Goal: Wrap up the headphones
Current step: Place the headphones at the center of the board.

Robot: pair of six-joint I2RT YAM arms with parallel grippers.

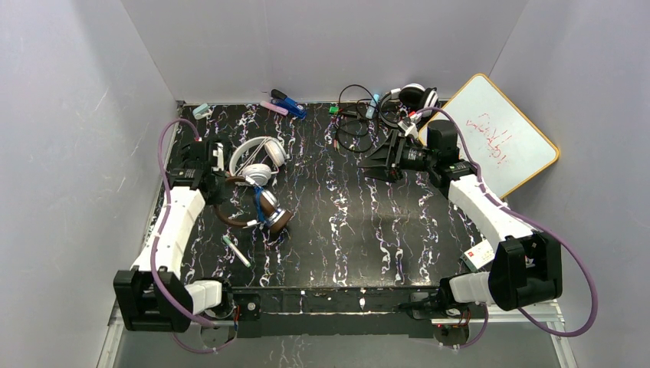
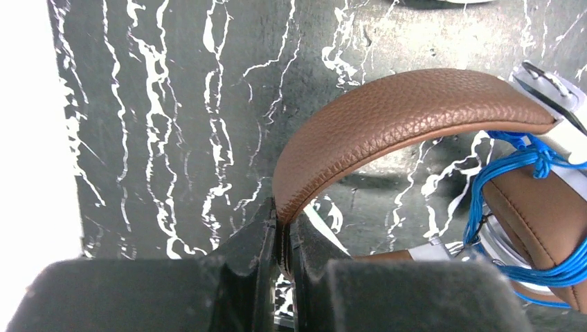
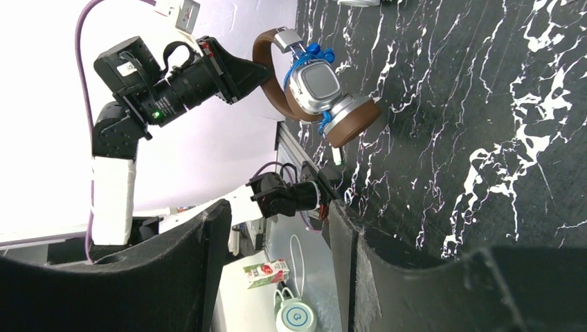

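The brown headphones (image 1: 264, 211) hang left of centre above the black marbled table (image 1: 345, 222), a blue cord (image 2: 519, 187) wound round one ear cup. My left gripper (image 2: 282, 221) is shut on their brown leather headband (image 2: 401, 104); from above that gripper (image 1: 213, 182) sits at the band's left end. The white headphones (image 1: 257, 157) rest just behind. The black headphones (image 1: 414, 96) sit at the back right with loose cords (image 1: 352, 126). My right gripper (image 1: 377, 163) hovers open and empty near those cords, facing the brown headphones (image 3: 325, 90).
A whiteboard (image 1: 502, 134) leans at the back right. A blue stapler-like item (image 1: 289, 103) and a pink marker (image 1: 274, 108) lie at the back. A pen (image 1: 236, 251) lies near the front left. Grey walls enclose three sides.
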